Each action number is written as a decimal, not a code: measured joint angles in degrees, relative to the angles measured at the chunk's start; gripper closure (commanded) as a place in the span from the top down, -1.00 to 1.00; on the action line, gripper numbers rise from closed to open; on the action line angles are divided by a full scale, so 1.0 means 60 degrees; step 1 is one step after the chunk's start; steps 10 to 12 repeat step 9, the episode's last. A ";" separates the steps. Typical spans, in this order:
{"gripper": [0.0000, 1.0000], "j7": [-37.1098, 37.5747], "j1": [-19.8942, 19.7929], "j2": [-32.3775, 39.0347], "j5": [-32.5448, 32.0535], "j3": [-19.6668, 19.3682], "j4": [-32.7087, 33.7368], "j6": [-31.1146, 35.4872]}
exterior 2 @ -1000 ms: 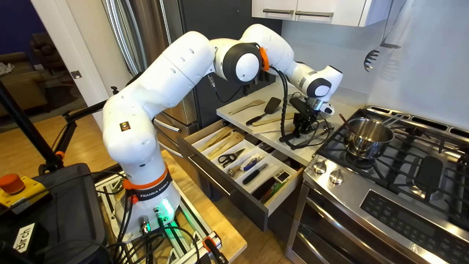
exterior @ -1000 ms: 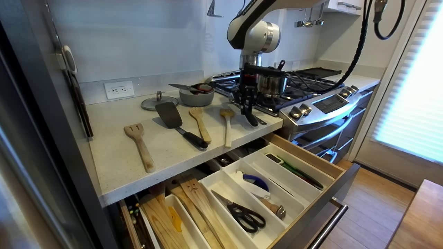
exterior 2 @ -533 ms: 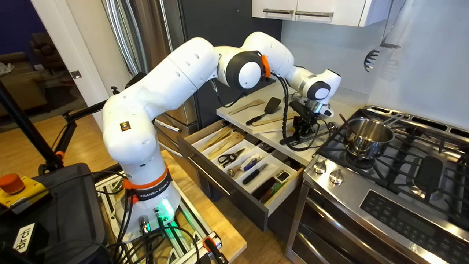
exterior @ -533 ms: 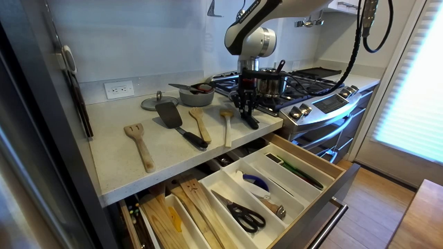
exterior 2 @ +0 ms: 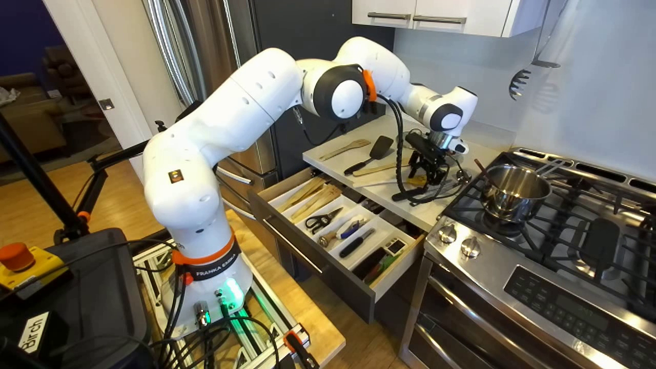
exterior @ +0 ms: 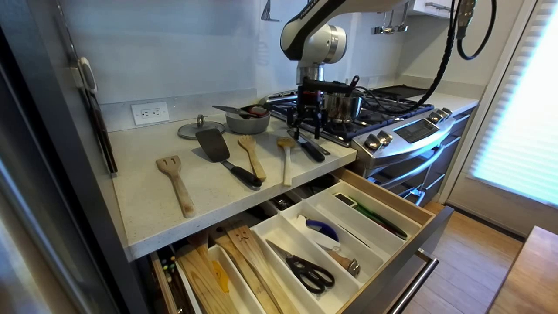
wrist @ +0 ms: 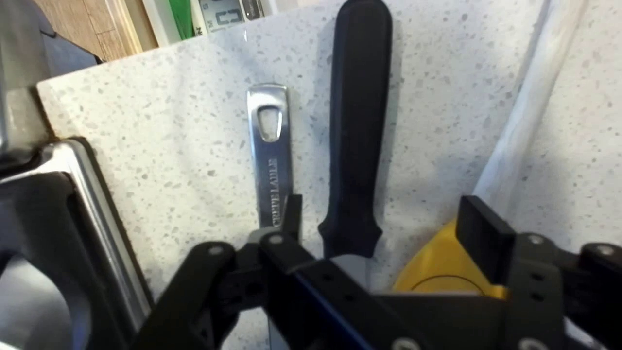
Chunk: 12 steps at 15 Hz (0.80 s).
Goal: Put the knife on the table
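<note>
The knife lies flat on the table (exterior: 222, 198), its black handle (exterior: 314, 151) toward the front edge. In the wrist view the knife (wrist: 360, 121) stretches up the middle; most of its blade is hidden behind the gripper's linkage. Above it my gripper (exterior: 307, 133) stands open, fingertips apart and nothing gripped. The gripper (wrist: 388, 226) has one finger (wrist: 293, 214) on the ladle side of the knife and another finger (wrist: 486, 238) over the yellow spoon head. An exterior view also shows the gripper (exterior 2: 424, 178) over the table, with the knife handle (exterior 2: 407, 195) below.
Beside the knife lie a steel ladle handle (wrist: 272, 160) and a pale-handled spoon (exterior: 287, 163). A black spatula (exterior: 213, 146), wooden utensils and a grey pot (exterior: 247, 122) share the counter. The gas stove (exterior 2: 569, 205) adjoins it; an extended drawer (exterior 2: 312, 246) holds scissors (exterior 2: 322, 220).
The gripper was shut on the knife and dipped down to the table; now its fingers have parted and it has risen, leaving the knife lying there.
</note>
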 measured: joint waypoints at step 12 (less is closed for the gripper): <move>1.00 -0.3655 0.0015 -0.3184 -0.1488 0.0147 -0.3588 0.0649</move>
